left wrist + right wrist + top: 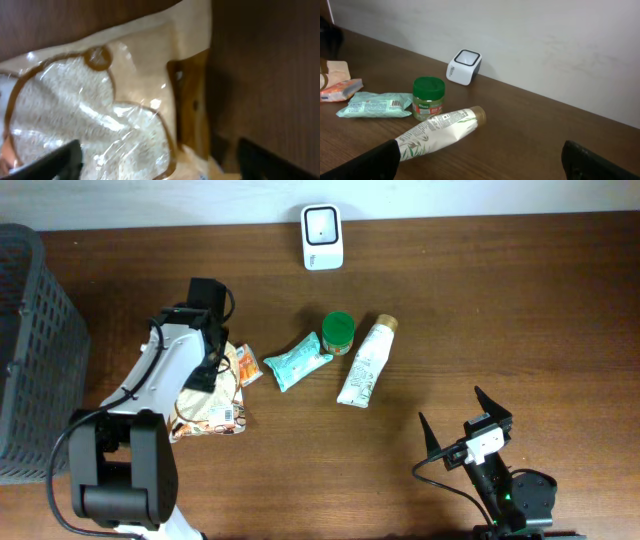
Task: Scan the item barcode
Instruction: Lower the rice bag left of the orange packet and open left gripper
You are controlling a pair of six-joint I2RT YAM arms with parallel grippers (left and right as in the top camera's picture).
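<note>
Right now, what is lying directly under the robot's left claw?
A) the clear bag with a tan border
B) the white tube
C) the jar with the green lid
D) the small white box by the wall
A: the left wrist view looks straight down on the clear bag, with the left claw spread open to either side of it.

In the left wrist view the clear pouch (100, 110) is blurred and runs past the left and bottom edges. The left gripper (160, 167) shows only two dark fingertips (50, 162), cut off at the bottom edge. In the overhead view the left arm (170, 360) covers the upper left part of the pouch. The left edge crops the grey basket (30, 330). Print on the tube (365, 360) is too small to read.
</note>
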